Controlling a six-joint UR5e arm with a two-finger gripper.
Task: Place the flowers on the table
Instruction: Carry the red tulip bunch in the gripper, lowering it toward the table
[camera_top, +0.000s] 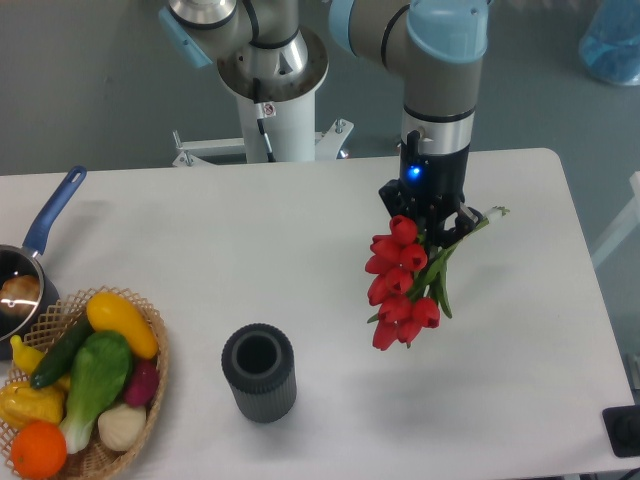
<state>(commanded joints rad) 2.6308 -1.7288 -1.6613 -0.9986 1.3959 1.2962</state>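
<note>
One end effector (432, 222) grips the flowers (400, 285) hanging below it.

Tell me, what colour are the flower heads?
Red blooms, green stems, in the fixed camera view.

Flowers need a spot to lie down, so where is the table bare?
Bare table lies beneath the flowers held by the end effector, right of the grey cylinder. Crowded: the basket and pan, left.

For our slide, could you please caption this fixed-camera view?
Robot hand holding a bunch of red tulip-like flowers above the white rectangular table, right of a grey ribbed cylinder.
</note>
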